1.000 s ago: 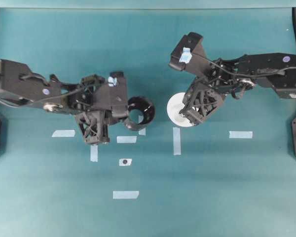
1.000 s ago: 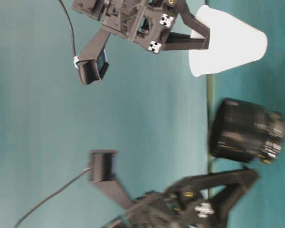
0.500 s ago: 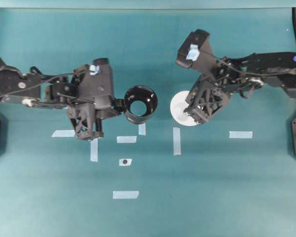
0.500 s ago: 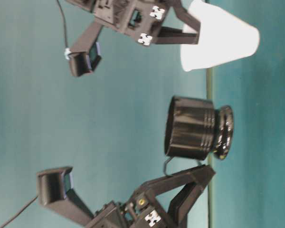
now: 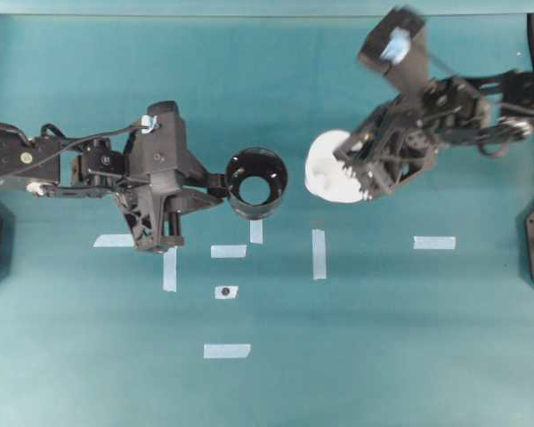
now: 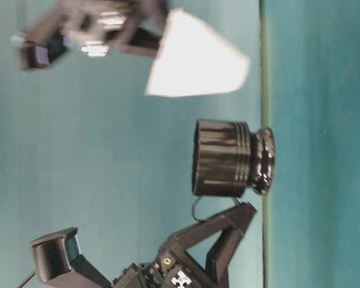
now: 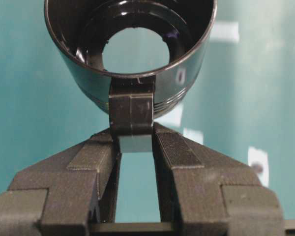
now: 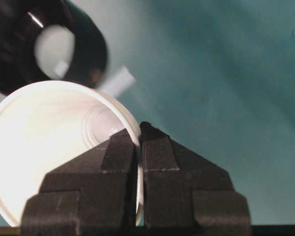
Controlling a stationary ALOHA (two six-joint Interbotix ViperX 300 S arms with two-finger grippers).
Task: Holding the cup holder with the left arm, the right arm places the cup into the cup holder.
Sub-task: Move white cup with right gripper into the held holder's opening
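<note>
The left pincer [image 7: 136,147] clamped the cup holder's [image 5: 256,182] tab, holding it above the worktop [image 5: 383,338]; the right pincer [image 8: 137,140] pinched the white cup's [image 5: 331,171] rim, lifted nearby, apart.

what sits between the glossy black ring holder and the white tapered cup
Nothing: in the overhead view only bare teal table shows between the glossy black ring holder and the white tapered cup.

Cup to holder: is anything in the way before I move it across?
Nothing visible. The cup, pinched by its rim, and the holder, held by its tab, have only bare air and table between them.
</note>
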